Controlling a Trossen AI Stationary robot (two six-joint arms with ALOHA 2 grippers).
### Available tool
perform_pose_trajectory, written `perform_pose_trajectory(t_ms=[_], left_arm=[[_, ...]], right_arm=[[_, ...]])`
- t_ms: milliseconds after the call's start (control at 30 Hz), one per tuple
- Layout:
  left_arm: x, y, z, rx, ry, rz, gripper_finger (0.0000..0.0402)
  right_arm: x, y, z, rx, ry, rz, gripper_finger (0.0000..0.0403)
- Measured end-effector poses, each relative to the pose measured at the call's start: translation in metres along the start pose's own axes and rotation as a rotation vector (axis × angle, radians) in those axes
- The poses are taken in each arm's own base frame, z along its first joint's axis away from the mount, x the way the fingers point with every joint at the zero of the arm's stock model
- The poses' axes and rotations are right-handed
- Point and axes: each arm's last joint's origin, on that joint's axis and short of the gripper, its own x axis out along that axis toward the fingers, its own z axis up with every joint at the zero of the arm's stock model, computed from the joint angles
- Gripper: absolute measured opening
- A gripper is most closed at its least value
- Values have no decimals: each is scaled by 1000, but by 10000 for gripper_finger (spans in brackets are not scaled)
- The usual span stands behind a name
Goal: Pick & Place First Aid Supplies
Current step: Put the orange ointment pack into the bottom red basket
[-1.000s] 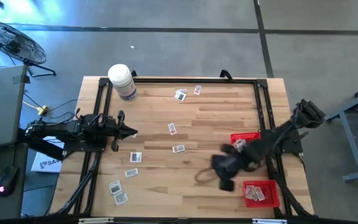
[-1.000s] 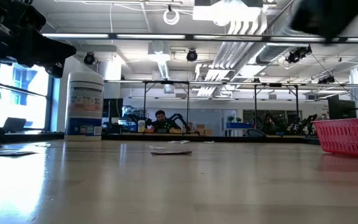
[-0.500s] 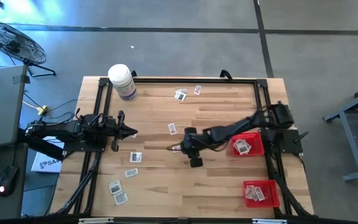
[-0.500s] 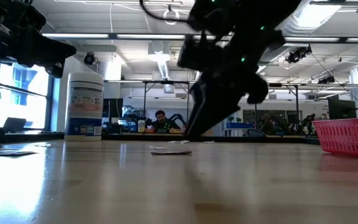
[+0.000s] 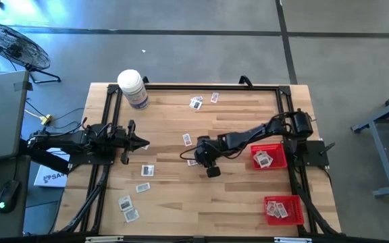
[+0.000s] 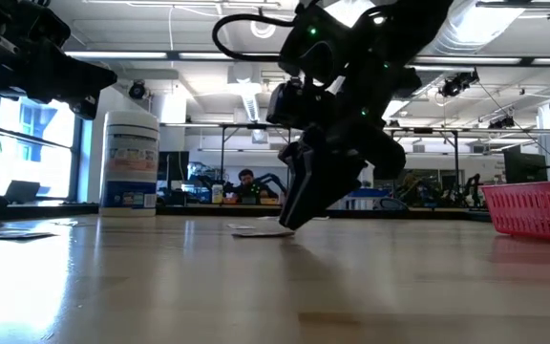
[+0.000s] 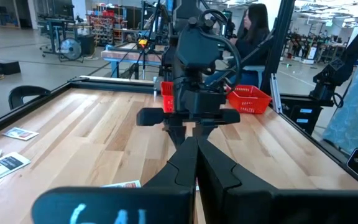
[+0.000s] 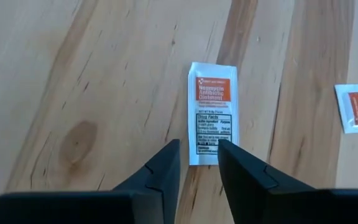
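The first aid supplies are small white packets with orange or dark print, lying flat and scattered on the wooden table. One packet lies under my right gripper, near the table's middle. That gripper slants down, open by a narrow gap, its fingertips over the packet's near end. Other packets lie at the far side, in the middle and near the front left. My left gripper waits shut and level at the table's left. My right gripper has its fingertips down at the near end of the packet, one on each side of its middle, slanting down from the table's right. Whether they touch the packet, I cannot tell. The packet lies flat on the table.
Two red mesh baskets stand at the right, one beside the right arm, one at the near right corner, both holding packets. A white bottle stands at the far left corner. A black frame runs along the table's edges.
My right gripper has swung from near the front-right basket toward the table's middle and come down over the packet, rolling as it went. In the last half second it has barely moved. The packet has stayed where it was.
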Motion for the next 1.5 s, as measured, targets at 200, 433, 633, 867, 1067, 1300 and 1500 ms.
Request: perform_pose_trajectory(t_ms=[200, 433, 633, 867, 1067, 1300, 1500], left_arm=[[0, 0, 0, 0, 0, 0, 0], [0, 0, 0, 0, 0, 0, 0], [0, 0, 0, 0, 0, 0, 0], [0, 0, 0, 0, 0, 0, 0], [0, 0, 0, 0, 0, 0, 0], [0, 0, 0, 0, 0, 0, 0], [0, 0, 0, 0, 0, 0, 0]], right_arm=[[3, 1, -6, -1, -13, -3, 91], [7, 3, -17, 24, -35, -7, 88], [7, 5, -17, 10, -25, -59, 77], [10, 6, -18, 5, -12, -97, 64], [23, 5, -23, 5, -8, -107, 27], [23, 4, -18, 34, -55, -117, 6], [1, 7, -9, 58, -91, -98, 2]])
